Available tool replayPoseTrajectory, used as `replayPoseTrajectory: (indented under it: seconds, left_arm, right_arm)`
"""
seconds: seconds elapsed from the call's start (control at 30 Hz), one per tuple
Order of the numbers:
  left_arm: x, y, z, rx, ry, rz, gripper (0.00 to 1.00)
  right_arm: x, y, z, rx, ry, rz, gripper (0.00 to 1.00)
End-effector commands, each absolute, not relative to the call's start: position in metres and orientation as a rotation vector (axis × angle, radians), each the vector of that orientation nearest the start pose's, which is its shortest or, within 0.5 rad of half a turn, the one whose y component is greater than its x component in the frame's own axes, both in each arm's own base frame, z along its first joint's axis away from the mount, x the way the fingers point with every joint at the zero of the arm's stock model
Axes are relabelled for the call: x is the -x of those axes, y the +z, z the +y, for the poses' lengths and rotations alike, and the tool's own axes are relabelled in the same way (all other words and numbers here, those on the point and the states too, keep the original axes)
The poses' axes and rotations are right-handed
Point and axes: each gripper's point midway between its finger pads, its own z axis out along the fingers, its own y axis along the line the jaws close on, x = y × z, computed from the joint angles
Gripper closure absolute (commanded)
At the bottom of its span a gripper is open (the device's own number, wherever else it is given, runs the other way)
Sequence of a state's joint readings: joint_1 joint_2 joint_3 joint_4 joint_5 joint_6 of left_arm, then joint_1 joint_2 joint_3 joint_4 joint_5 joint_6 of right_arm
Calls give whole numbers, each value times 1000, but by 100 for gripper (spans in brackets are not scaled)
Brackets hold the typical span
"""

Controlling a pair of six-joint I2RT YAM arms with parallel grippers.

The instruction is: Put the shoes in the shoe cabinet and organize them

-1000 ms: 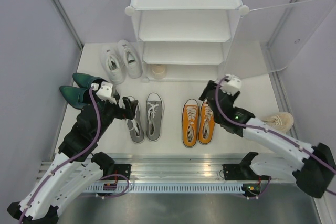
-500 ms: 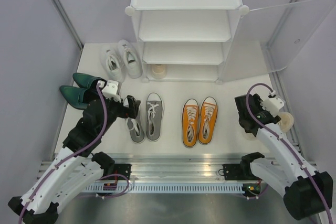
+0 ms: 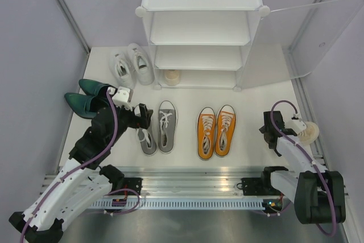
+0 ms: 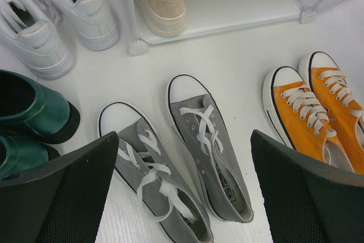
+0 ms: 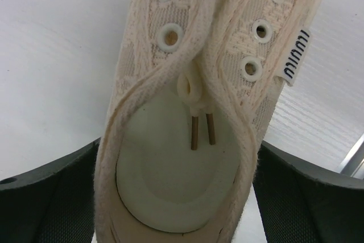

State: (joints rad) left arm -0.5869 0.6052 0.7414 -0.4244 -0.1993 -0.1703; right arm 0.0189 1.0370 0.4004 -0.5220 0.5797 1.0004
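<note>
**Right wrist:** The right gripper [image 5: 179, 152] hangs over a cream shoe [image 5: 227, 55] lying on the white table [image 5: 51, 55]. Its jaws are spread wide to either side of the heel opening and pinch nothing. Closing across that soft collar could crush it, and the shoe might then swing or slip out during the carry.

**Left wrist:** The left gripper [image 4: 183, 135], just as wide and empty, hovers above the grey lace-ups [image 4: 207, 157], which lie side by side. Their loose laces could snag a finger, and a grab at one shoe may shove its twin. The orange pair [image 4: 313, 118] lies to the right, with the green shoes [image 4: 34, 112] and white sneakers [image 4: 62, 21] to the left. The cream mate [image 4: 162, 4] sits on the bottom shelf of the shoe cabinet [image 4: 239, 9].

**Top external:** The cabinet stands at the table's far side, and no shoe shows on its upper shelves. The lone cream shoe lies at the right edge, well apart from the cabinet. The frosted door [image 3: 296, 38], swung open to the right, stands behind that shoe, out of the way of a straight carry to the shelves.
</note>
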Motion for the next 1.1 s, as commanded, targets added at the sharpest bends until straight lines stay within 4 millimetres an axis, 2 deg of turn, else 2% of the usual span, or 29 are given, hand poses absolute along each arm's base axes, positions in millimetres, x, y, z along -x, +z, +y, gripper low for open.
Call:
replayPoseTrajectory:
  seconds: [0.0, 0.2, 0.3, 0.33, 0.4, 0.47, 0.5, 0.53, 0.57, 0.6, 0.67, 0.7, 0.77, 0.8, 0.9, 0.97, 1.07]
  left_arm:
    - [-234, 263, -126, -288, -352, 1808, 0]
    - [-234, 261, -128, -296, -354, 1815, 0]
    - [-234, 260, -130, -302, -357, 1820, 0]
    - [-234, 260, -130, -306, -358, 1820, 0]
    - [-233, 261, -131, -308, -362, 1817, 0]
    - [-233, 260, -131, -308, -361, 1818, 1]
    - [-233, 261, -131, -308, -362, 1817, 0]
    - [-233, 260, -131, -309, -363, 1818, 0]
    - [-234, 260, -131, -309, -363, 1818, 0]
    - [-233, 260, -132, -312, -365, 1820, 0]
    - [-234, 260, -132, -313, -366, 1821, 0]
    - [-233, 259, -132, -315, -364, 1822, 1]
    - [-233, 260, -132, -314, -365, 1820, 1]
    - [-233, 260, -132, -315, -365, 1821, 0]
    - [-233, 260, -131, -314, -361, 1821, 1]
    - [-234, 260, -131, -312, -360, 1819, 0]
    - [-234, 259, -131, -314, -358, 1825, 0]
  right_arm:
    - [-220, 22, -59, -1304, -281, 2051, 2]
    - [-225, 15, -68, -1350, -288, 2060, 2]
    - [-231, 12, -65, -1322, -250, 2090, 8]
    - [-231, 12, -64, -1302, -241, 2104, 15]
    - [-237, 12, -58, -1274, -192, 2118, 22]
    - [-239, 14, -54, -1245, -154, 2125, 37]
    - [-241, 13, -48, -1230, -106, 2135, 45]
    - [-240, 12, -44, -1212, -80, 2139, 57]
    - [-244, 14, -41, -1195, -50, 2130, 64]
    - [-247, 15, -35, -1170, -6, 2137, 75]
    - [-252, 17, -26, -1113, 43, 2155, 83]
    - [-256, 17, -8, -1039, 116, 2201, 88]
    - [-266, 25, 16, -861, 170, 2242, 88]
    - [-271, 30, 41, -730, 198, 2286, 88]
    - [-272, 30, 68, -542, 159, 2406, 88]
    - [-268, 25, 71, -509, 123, 2453, 84]
    - [-266, 22, 66, -501, 71, 2462, 71]
